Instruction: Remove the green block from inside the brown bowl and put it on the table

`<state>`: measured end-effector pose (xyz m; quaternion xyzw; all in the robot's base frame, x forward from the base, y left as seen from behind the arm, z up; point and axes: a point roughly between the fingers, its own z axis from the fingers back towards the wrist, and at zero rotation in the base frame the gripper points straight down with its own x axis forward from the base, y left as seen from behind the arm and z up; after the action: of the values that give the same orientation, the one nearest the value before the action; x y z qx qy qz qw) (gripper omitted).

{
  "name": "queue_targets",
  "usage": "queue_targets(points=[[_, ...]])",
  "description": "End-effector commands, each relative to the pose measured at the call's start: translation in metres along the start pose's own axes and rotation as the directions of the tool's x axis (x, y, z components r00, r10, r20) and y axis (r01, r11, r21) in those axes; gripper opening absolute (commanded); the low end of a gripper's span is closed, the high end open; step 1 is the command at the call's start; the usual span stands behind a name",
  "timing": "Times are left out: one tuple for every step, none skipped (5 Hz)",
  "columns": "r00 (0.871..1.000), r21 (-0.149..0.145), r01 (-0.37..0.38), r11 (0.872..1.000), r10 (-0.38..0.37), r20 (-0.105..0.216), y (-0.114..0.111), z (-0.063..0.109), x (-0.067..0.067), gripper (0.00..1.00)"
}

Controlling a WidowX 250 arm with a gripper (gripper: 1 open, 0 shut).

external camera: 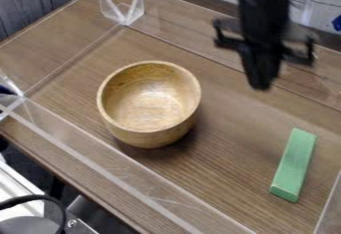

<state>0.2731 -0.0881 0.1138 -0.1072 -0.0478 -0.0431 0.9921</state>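
Green block point(294, 164) is lying flat on the table point(226, 128), down near the right front corner, well apart from the claw point(262, 79), which I'm seeing hanging clenched and empty above and behind it. Its long axis is running front to back with a slight lean rightward at the far end. The brown bowl point(150, 102) is sitting empty to the left, leaving bare wood between them. A clear acrylic wall point(80, 138) is edging the near side.

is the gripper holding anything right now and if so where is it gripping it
Nothing. The gripper is shut and empty above the table; the green block lies apart.
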Motion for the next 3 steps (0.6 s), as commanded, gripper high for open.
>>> queue_targets(points=[[0.999,-0.036,0.036,0.999,-0.036,0.025,-0.03,-0.015,0.009,0.0],[0.996,-0.059,0.092,0.994,-0.092,0.003,-0.033,-0.036,0.001,0.0],[0.988,-0.058,0.152,0.987,-0.151,0.016,-0.024,-0.018,0.002,0.0]])
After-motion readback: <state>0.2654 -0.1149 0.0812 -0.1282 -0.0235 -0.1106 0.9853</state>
